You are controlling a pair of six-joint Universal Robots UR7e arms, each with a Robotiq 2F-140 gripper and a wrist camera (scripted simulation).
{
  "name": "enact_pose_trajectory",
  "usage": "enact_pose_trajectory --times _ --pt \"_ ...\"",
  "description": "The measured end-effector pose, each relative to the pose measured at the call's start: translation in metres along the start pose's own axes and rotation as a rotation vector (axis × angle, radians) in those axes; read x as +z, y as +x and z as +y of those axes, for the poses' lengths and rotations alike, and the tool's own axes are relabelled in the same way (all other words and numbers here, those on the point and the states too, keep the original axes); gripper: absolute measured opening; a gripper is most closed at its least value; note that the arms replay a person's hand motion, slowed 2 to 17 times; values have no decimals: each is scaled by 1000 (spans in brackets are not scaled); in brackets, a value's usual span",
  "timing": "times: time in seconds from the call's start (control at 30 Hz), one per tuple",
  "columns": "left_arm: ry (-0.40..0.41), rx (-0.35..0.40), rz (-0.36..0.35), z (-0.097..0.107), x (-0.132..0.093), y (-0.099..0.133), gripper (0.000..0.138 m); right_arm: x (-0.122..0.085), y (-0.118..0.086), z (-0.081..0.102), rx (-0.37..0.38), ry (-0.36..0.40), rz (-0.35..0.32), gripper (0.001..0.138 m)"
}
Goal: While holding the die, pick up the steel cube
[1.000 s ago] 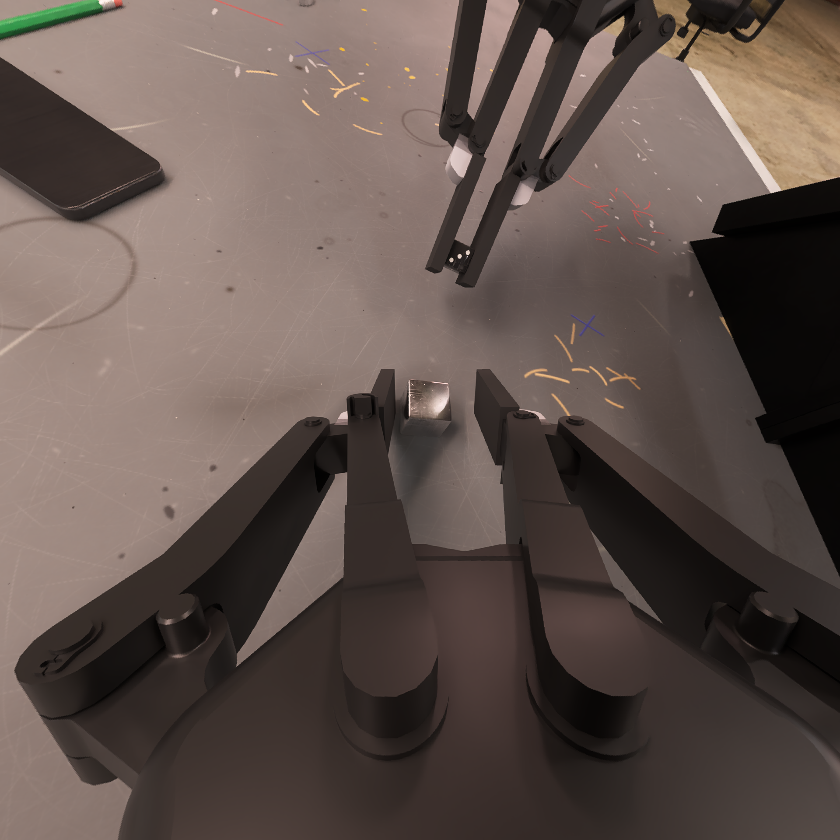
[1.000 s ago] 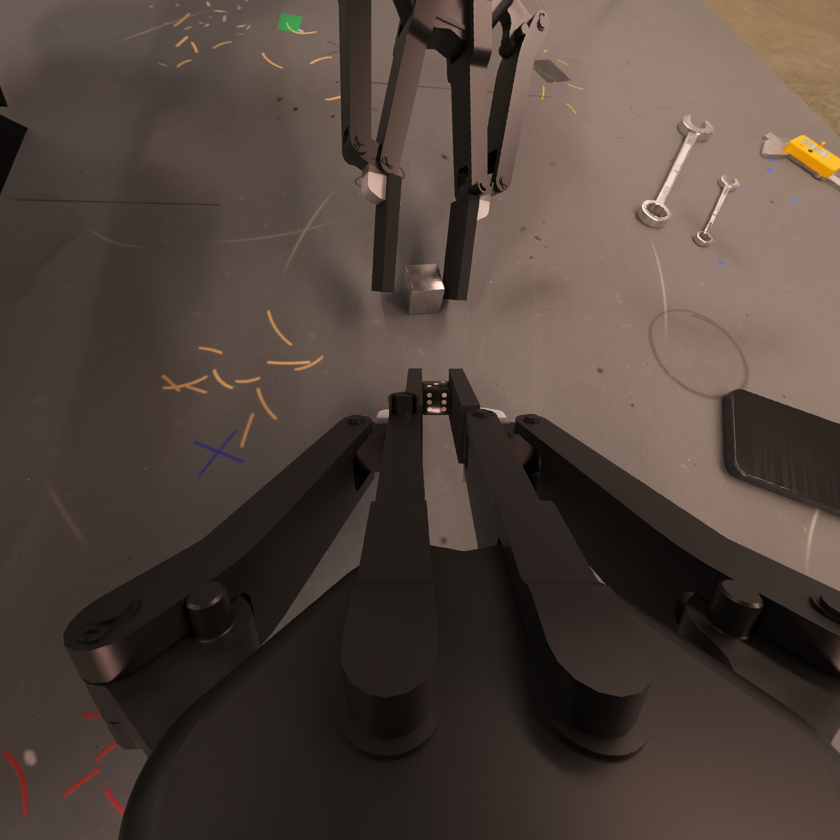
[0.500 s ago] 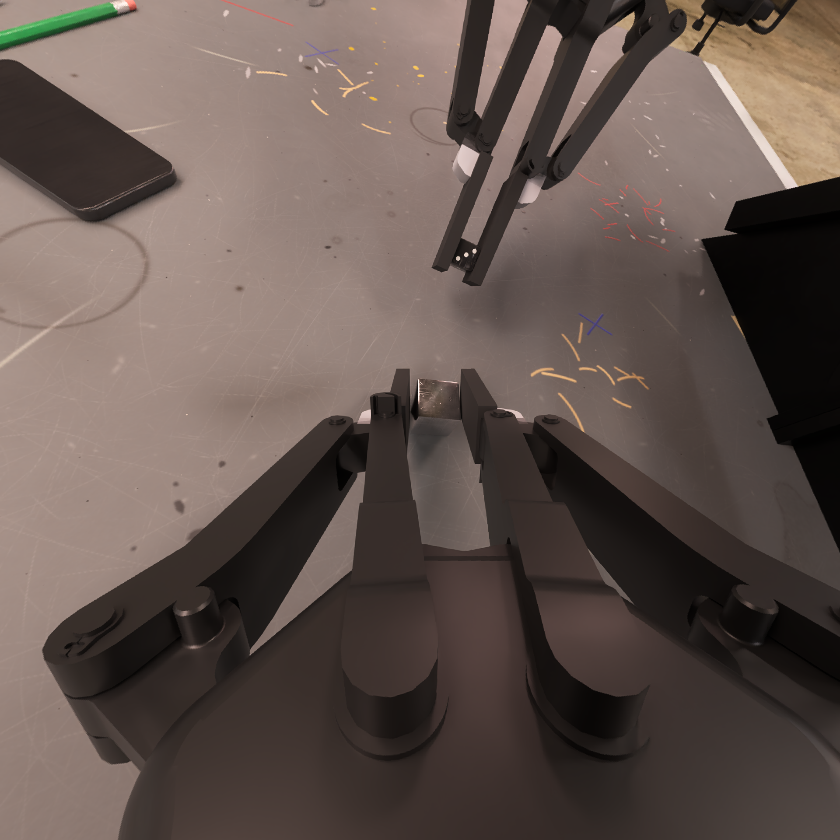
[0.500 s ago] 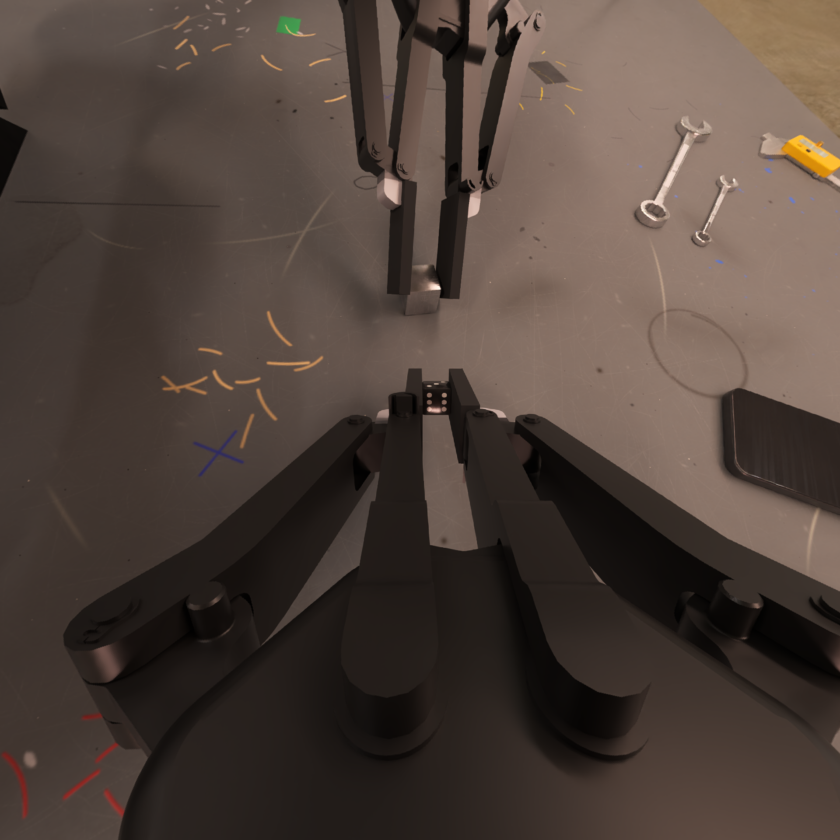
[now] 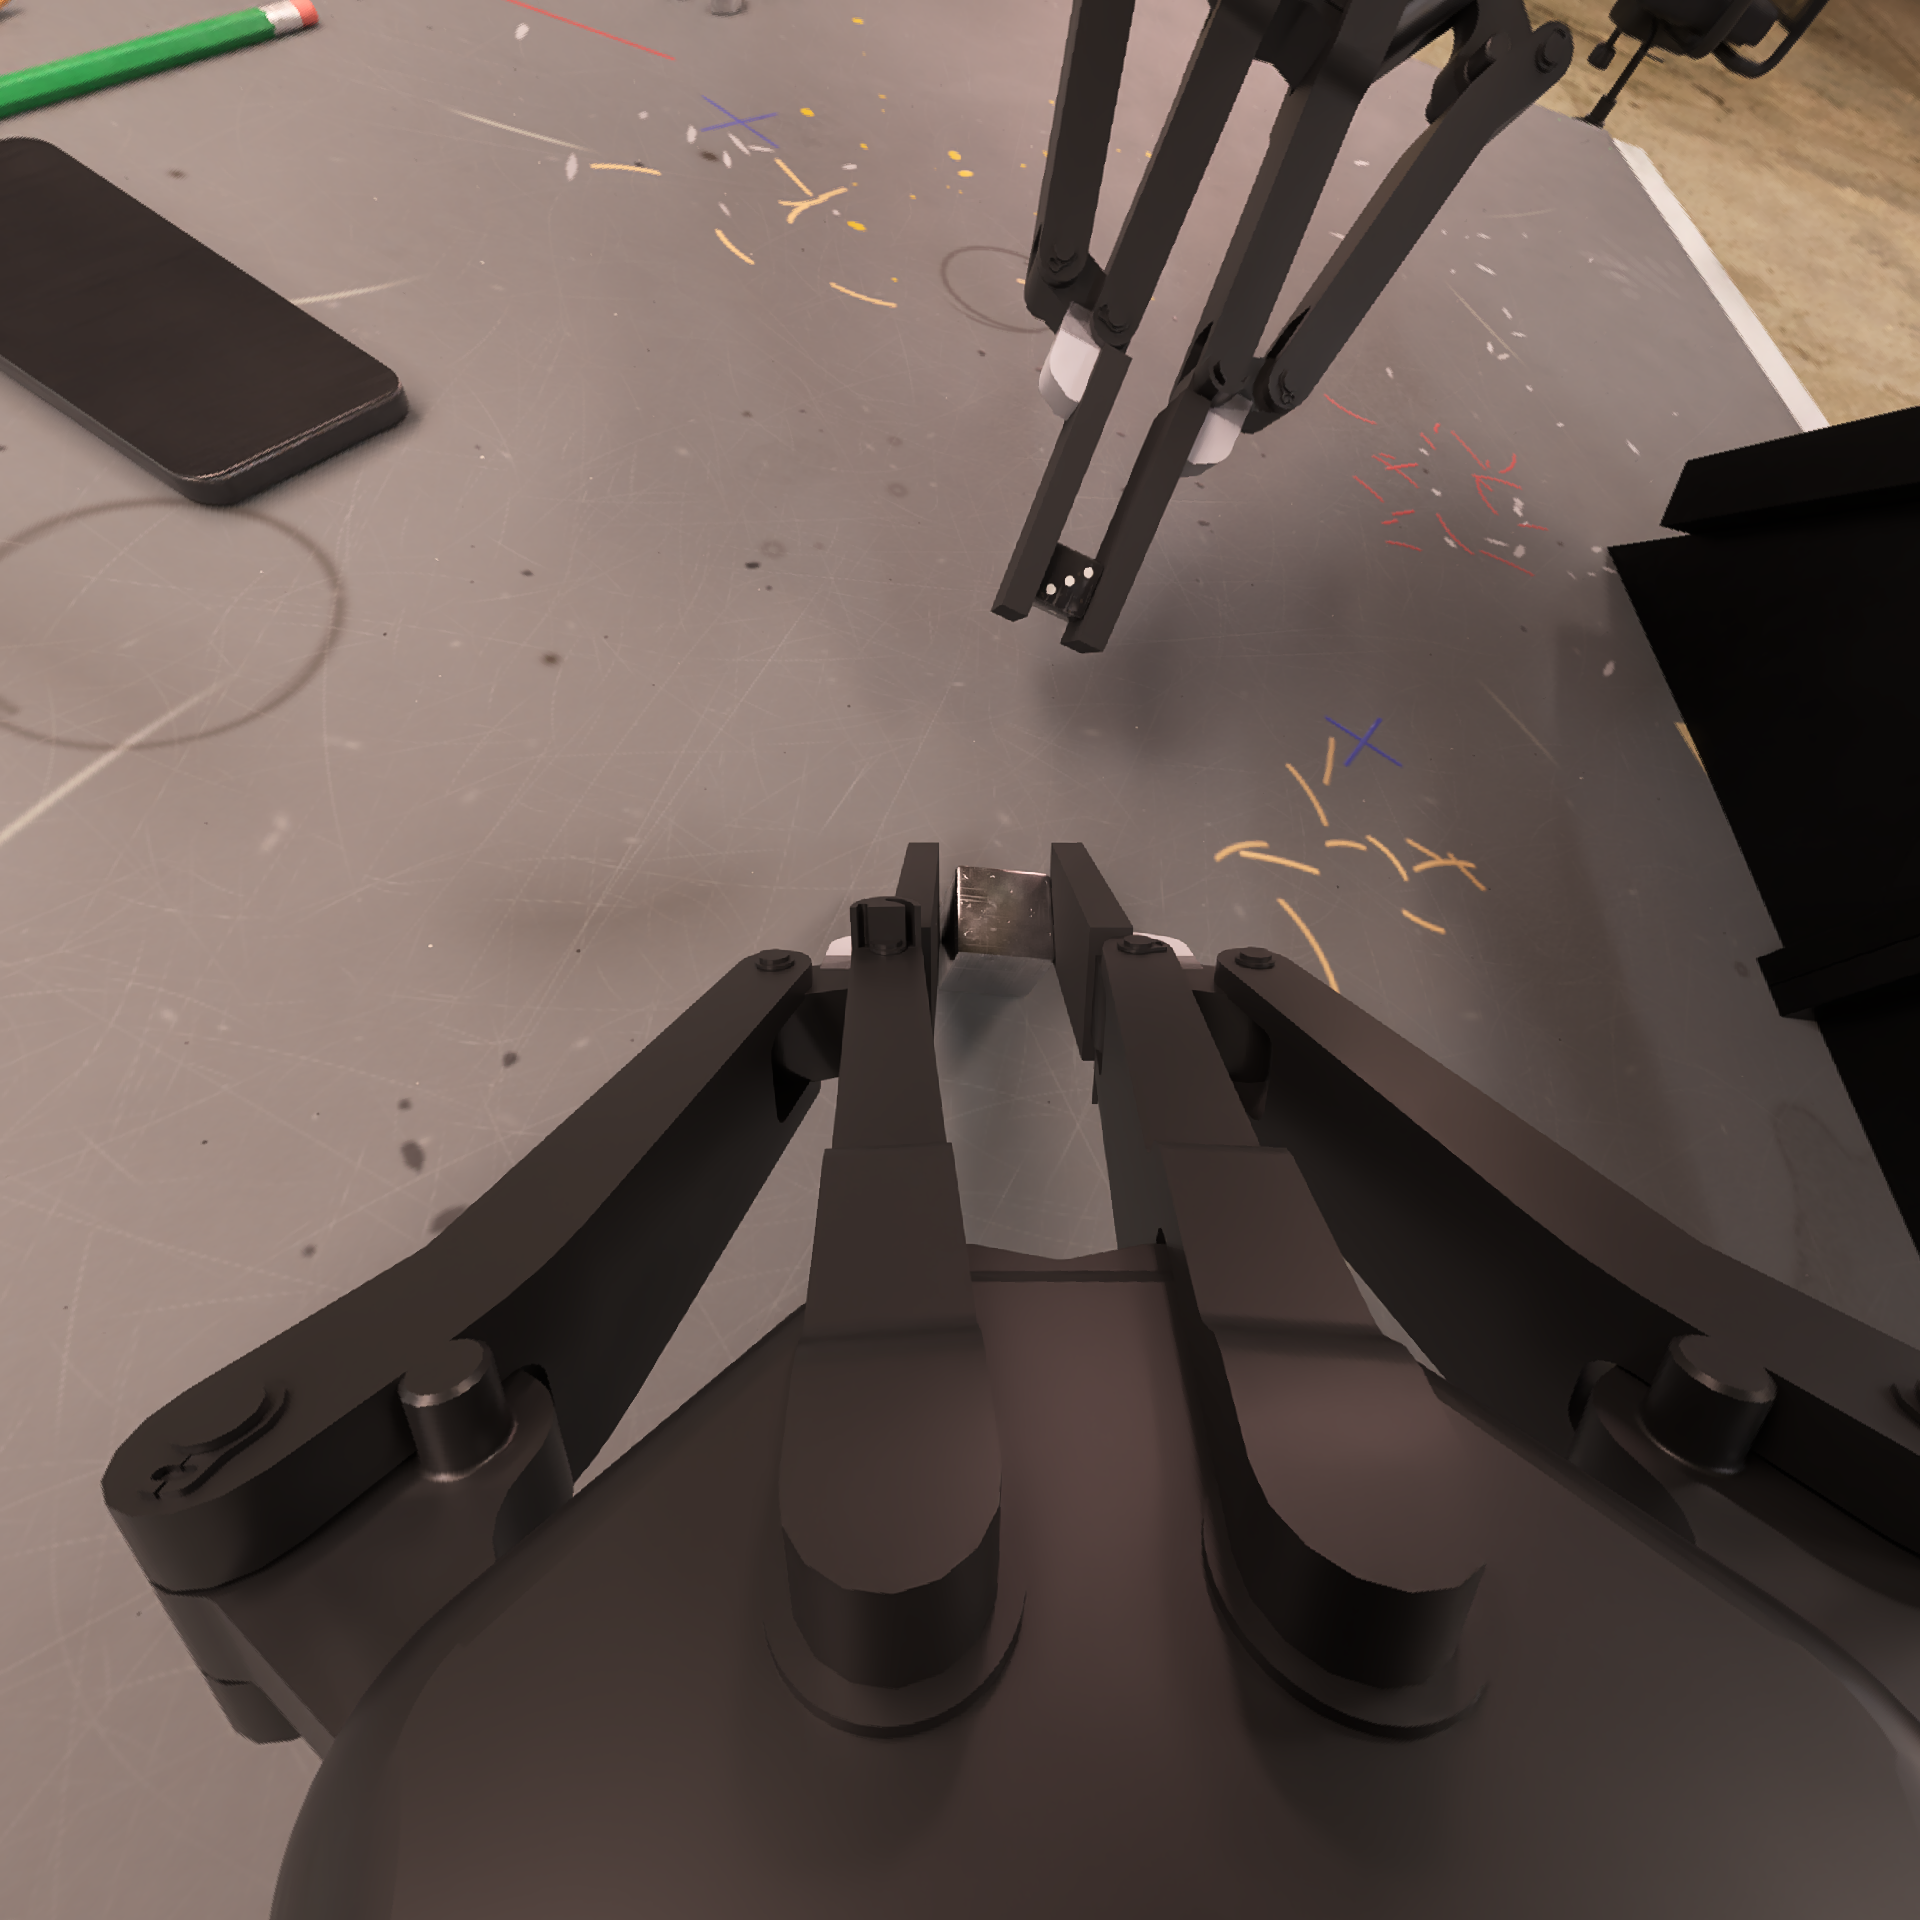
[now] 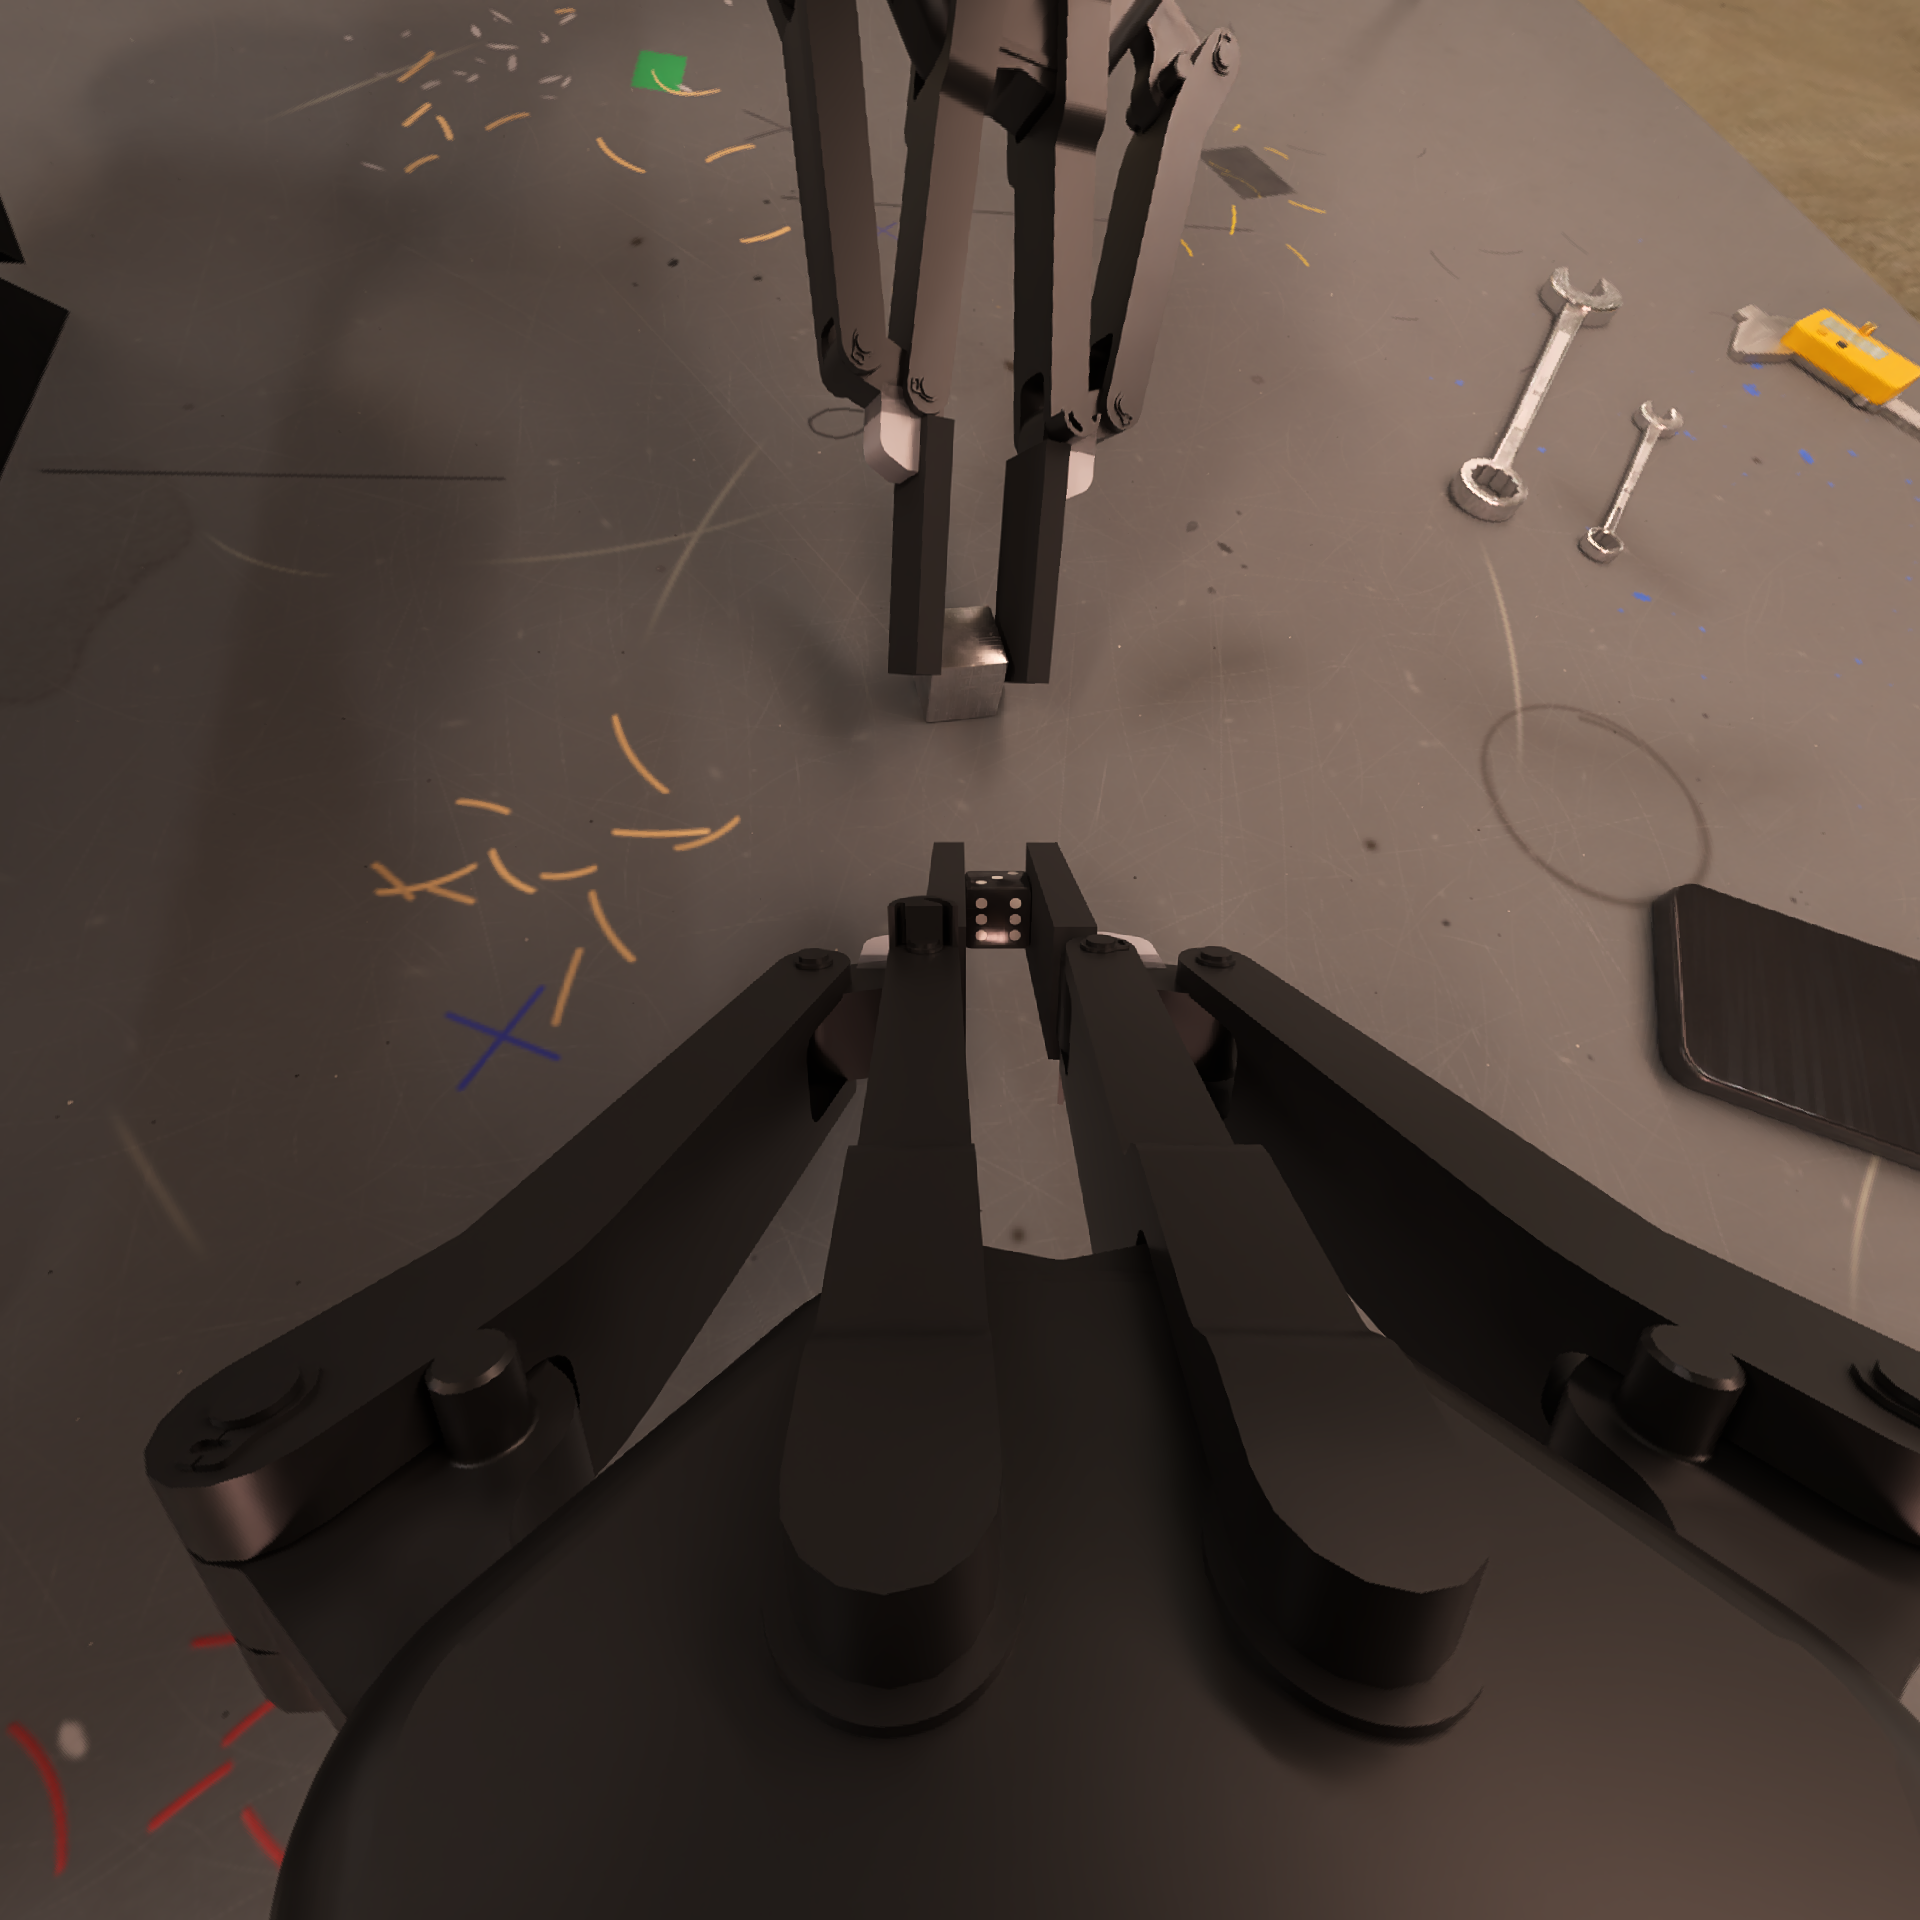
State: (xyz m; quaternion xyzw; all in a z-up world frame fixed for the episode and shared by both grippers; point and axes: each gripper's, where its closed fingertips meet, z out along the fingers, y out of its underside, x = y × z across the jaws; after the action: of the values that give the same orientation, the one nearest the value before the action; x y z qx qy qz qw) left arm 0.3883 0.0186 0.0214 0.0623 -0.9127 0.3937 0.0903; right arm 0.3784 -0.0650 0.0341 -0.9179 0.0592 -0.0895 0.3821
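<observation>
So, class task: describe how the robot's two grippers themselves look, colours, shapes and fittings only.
Both the left gripper and the right gripper are matte dark grey-black metal. Each has two flat, slab-like fingers on angled linkage bars, round pivot pins, small screws and pale whitish pieces at the finger joints. No cables or markings show.

Glossy metal steel cube [image 5: 1003,912]; matt, scratched grey table [image 5: 623,727].
</observation>
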Motion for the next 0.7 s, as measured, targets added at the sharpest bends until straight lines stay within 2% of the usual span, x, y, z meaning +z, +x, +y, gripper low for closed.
enact_pose_trajectory --times 0.7 --pt "3 -2 -4 0 0 -1 28 -4 2 -3 15 28 15 16"
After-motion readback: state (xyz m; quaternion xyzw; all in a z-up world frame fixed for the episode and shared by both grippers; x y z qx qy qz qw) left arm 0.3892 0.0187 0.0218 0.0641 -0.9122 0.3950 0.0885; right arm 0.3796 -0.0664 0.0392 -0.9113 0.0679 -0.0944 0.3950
